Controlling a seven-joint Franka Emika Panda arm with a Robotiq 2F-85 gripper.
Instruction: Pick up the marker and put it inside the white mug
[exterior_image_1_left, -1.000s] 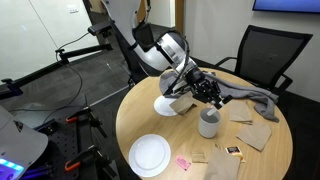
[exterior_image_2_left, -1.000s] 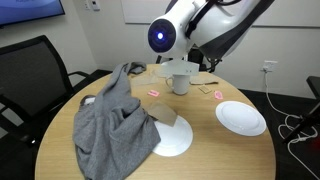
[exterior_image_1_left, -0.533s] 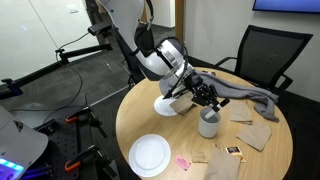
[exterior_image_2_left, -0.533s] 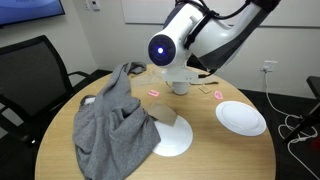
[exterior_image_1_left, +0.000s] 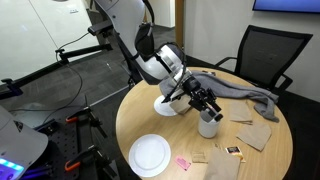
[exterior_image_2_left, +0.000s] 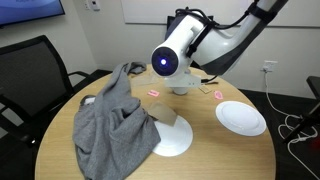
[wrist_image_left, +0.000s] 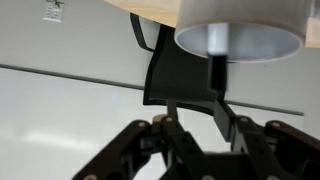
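Releasing a thin white marker with a black end (wrist_image_left: 215, 76) between the black fingers (wrist_image_left: 172, 120) of the gripper (wrist_image_left: 204, 118), opening around the shaft, judging by the wrist view. Straight ahead of the fingertips, just beyond them: the mouth of a small glossy white ceramic mug (wrist_image_left: 240, 12). Marker's far end down inside the mug, slightly off the mouth's centre. No telling how deep from an exterior view, with the gripper (exterior_image_1_left: 206, 103) close above the mug (exterior_image_1_left: 208, 126) and the marker hidden.

Likely trouble:
- Letting go off-centre, striking the rim and bouncing out onto the round wooden table (exterior_image_1_left: 140, 125).
- Pressing lower and catching the rim with a finger, tipping or sliding so light and slick a cup.
- Releasing at a tilt and leaving the marker propped across the rim instead of dropped in.

As for the marker's looks: slender, white with a black end, straight, tip colour unreadable here.

Farther from the fingers, well apart: a flat round white plate (exterior_image_1_left: 150, 155) and a crumpled grey cloth (exterior_image_2_left: 115, 125).
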